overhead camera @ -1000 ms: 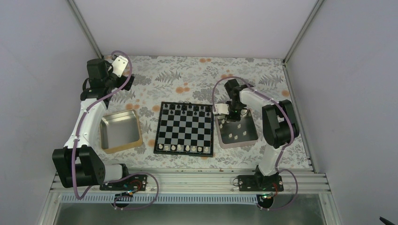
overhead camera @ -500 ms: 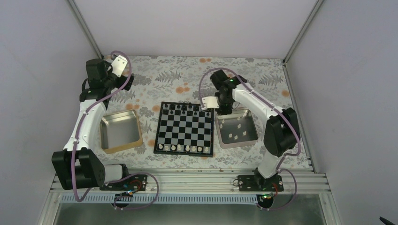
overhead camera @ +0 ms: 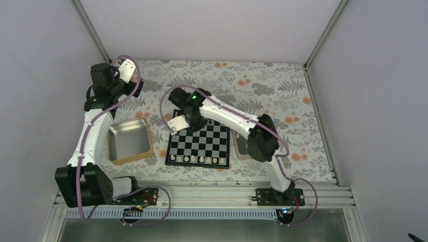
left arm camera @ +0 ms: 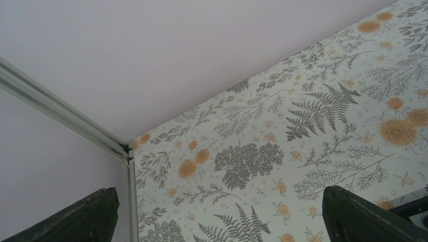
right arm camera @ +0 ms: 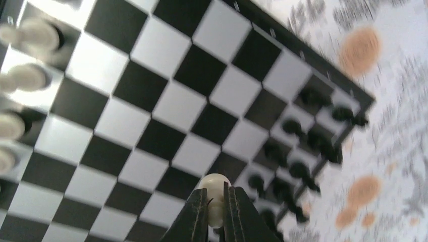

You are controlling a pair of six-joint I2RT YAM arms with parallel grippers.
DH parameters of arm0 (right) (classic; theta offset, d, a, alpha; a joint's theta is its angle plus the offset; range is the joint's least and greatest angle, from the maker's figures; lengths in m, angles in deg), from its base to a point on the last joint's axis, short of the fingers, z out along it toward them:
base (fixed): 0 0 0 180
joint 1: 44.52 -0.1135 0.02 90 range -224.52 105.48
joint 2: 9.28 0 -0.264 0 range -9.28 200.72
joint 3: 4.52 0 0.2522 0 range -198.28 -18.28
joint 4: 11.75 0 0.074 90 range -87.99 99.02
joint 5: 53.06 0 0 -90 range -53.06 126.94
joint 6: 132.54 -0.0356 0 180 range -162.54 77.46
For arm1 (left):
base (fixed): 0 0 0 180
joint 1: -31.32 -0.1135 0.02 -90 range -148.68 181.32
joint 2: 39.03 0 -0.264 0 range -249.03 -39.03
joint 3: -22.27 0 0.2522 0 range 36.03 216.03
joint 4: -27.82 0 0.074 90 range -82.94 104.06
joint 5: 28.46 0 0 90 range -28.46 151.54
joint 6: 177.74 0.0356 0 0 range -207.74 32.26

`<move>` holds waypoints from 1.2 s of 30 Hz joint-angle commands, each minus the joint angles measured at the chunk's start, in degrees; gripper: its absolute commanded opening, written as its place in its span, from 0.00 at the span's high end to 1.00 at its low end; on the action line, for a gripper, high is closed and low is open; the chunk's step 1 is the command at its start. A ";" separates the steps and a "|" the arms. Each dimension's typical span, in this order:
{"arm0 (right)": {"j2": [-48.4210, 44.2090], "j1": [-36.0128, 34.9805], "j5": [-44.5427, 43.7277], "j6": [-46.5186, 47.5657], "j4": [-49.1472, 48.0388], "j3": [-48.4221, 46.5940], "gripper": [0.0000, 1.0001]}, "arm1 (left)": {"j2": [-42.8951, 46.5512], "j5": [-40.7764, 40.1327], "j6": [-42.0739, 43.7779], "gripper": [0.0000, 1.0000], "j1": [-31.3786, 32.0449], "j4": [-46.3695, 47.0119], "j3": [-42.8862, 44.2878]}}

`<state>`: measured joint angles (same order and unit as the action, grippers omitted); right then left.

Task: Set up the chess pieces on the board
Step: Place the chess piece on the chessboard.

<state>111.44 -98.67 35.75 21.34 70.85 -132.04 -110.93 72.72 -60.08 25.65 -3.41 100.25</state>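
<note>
Right gripper (right arm camera: 216, 195): pinching a white piece (right arm camera: 214, 185) above the board (overhead camera: 202, 141).
Beside it: black pieces (right arm camera: 303, 132) along the board's edge.
Left gripper (left arm camera: 219, 201): spread wide.
Tray (overhead camera: 114, 151): left of board.

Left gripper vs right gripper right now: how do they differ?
Jaws: the left gripper is open, the right gripper is shut.
Load: the left gripper holds nothing, the right gripper pinches a white chess piece.
Place: the left gripper hangs over the floral table near the far left corner, the right gripper over the board by its black pieces.
Shared: both are dark and two-fingered.
</note>
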 commanded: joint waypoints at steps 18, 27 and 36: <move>12.45 -11.25 8.07 6.25 -0.73 -8.85 0.96 | 1.35 1.66 -0.41 0.00 -0.40 1.06 0.38; 14.55 -11.76 10.81 6.39 -2.28 -8.77 0.96 | 1.50 1.58 -0.33 0.00 -0.39 1.18 0.22; 14.66 -11.94 10.74 6.23 -2.67 -8.40 0.90 | 1.34 1.61 -0.16 0.00 -0.39 1.42 -0.07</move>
<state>125.78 -109.88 45.28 26.87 69.10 -139.71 -110.87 73.20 -60.08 25.52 -3.37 100.25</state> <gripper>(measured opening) 0.078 0.999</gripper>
